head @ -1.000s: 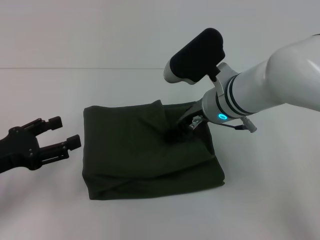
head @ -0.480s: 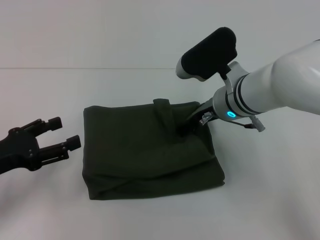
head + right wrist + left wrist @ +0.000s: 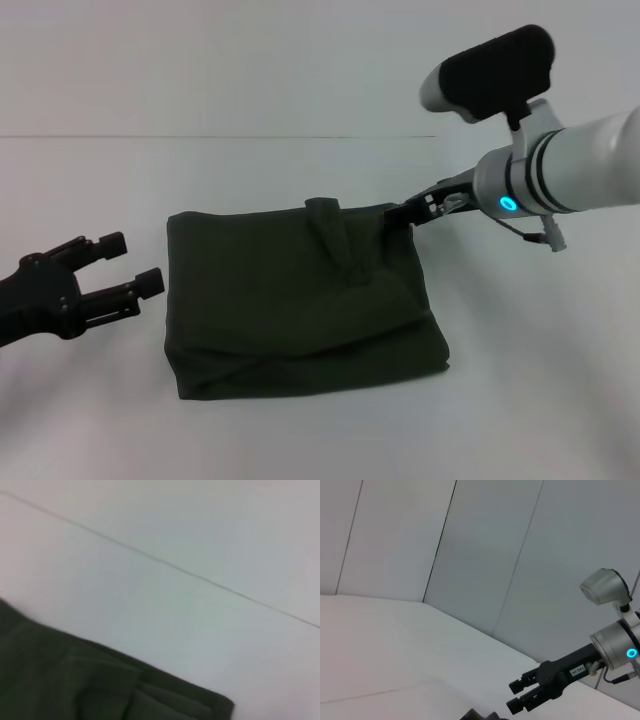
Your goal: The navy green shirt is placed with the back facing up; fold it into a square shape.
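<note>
The navy green shirt (image 3: 290, 300) lies folded into a rough square on the white table (image 3: 540, 380), with a small raised tuck at its far edge. Its far edge also fills the lower part of the right wrist view (image 3: 75, 685). My right gripper (image 3: 403, 213) hovers just off the shirt's far right corner; in the left wrist view (image 3: 516, 696) its fingers stand slightly apart with nothing between them. To the left of the shirt, clear of the cloth, my left gripper (image 3: 130, 264) is open and empty.
Only the white table surface surrounds the shirt, with bare room on every side. A pale wall (image 3: 250, 60) rises behind the table's far edge.
My right gripper has drawn back up and to the right, from the shirt's middle to beyond its far right corner, leaving the cloth lying flat. The left arm has not moved.
</note>
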You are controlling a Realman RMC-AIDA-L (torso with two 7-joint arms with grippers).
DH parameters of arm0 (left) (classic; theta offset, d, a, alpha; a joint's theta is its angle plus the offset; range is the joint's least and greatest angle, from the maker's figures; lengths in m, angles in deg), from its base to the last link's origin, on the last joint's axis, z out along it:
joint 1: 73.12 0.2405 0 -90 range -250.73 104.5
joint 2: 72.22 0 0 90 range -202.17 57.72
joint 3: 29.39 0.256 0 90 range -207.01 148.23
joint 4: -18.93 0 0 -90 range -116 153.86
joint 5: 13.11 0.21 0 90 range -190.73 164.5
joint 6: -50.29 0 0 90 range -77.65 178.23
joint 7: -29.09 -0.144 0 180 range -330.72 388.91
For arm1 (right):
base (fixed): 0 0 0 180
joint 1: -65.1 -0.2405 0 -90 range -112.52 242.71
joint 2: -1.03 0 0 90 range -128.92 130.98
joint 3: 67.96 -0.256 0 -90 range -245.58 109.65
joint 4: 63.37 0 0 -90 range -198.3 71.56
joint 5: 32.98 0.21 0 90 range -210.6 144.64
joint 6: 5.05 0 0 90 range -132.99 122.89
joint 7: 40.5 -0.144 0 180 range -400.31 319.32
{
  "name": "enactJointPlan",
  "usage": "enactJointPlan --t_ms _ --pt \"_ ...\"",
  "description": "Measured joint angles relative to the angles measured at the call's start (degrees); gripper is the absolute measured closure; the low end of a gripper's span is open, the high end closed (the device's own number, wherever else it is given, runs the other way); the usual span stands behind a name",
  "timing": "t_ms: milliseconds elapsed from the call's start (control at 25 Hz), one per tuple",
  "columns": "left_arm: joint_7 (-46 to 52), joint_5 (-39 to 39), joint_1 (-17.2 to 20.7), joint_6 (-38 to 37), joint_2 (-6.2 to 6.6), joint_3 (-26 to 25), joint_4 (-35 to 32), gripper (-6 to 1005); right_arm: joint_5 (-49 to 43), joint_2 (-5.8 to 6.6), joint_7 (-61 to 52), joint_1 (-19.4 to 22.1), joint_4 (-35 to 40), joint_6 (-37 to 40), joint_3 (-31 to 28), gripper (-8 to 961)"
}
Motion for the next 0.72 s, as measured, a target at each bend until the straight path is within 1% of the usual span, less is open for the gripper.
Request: enactJointPlan --t_ms 200,320,400,560,720 --pt "0.08 -1.25 -0.08 0.08 -0.08 0.0 0.13 95 1.98 0.02 0.58 2.38 1.15 -0.01 -4.72 72" --pt "0.12 -1.83 -0.02 0.27 -0.09 -0.02 0.38 95 7.79 0.08 4.45 4.81 4.24 0.0 -5.63 72" --pt "0.13 -1.91 -0.01 0.39 -0.09 -0.06 0.47 95 11.68 0.13 7.42 5.51 5.52 0.32 -5.64 72" --pt "0.15 -1.95 -0.01 0.41 -0.09 -0.1 0.63 95 13.78 0.01 8.88 3.55 5.19 1.39 -4.77 72" --pt "0.12 -1.98 -0.02 0.38 -0.09 -0.1 0.69 95 13.74 -0.14 6.44 -0.73 2.37 1.62 -2.37 72"
